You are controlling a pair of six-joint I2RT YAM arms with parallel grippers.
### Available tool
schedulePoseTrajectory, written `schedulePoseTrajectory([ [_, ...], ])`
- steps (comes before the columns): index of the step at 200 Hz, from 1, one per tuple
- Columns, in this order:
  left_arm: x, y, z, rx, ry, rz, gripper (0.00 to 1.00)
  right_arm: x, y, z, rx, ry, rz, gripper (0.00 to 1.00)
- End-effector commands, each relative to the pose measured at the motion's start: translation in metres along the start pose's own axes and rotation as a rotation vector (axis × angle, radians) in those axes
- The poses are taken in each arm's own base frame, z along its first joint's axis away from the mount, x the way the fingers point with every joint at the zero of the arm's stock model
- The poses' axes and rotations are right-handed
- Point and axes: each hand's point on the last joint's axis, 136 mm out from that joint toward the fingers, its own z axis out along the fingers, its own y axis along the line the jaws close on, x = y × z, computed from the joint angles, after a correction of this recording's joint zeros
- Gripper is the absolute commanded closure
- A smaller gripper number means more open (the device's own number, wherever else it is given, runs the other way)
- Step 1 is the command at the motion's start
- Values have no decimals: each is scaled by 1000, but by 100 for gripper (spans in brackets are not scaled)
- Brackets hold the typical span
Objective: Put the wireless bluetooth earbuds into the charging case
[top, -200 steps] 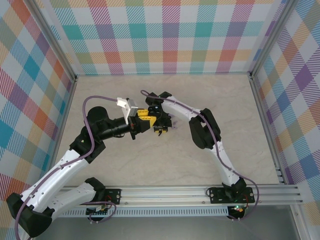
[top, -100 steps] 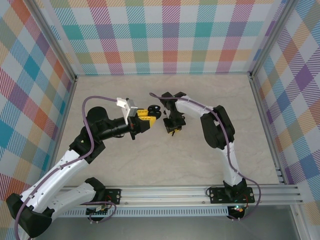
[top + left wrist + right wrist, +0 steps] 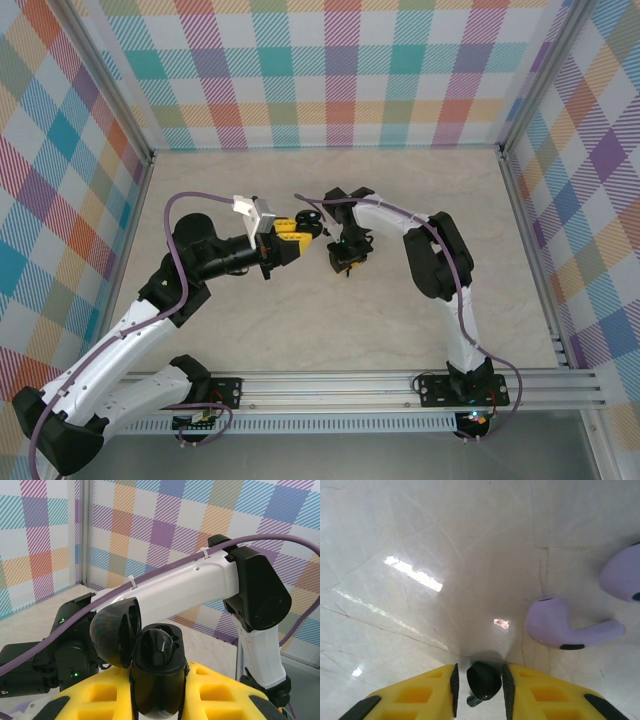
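No legible text, label, brand mark, number or sign in any of the views.

Glossy black on the charging case (image 3: 150, 665). Yellow on the pads (image 3: 220, 690) of the left gripper (image 3: 159, 705) and the right gripper (image 3: 479, 692). Pale lavender with black marks on two earbuds (image 3: 565, 627); solid black on the third earbud (image 3: 482, 677). Cream, faintly veined, on the table (image 3: 420, 540). Teal, purple, orange, pink plaid on the walls (image 3: 340, 70).
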Motion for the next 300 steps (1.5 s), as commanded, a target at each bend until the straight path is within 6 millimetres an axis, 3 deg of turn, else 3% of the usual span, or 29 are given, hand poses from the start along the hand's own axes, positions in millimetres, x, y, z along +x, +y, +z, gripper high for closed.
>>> schedulePoseTrajectory([
  [1,-9,-7,-1,24,-28,19,89,-1,5,-13,-4,-15,47,58],
  [26,-10,-8,-1,23,-29,19,89,-1,3,-21,16,-18,179,54],
  [85,-9,-7,0,25,-25,17,89,12,-8,-29,89,-13,479,57],
  [189,-7,-6,3,32,-23,11,89,-1,5,-17,45,-6,510,61],
  [300,-6,-7,2,30,-23,11,89,0,3,-1,88,31,518,65],
])
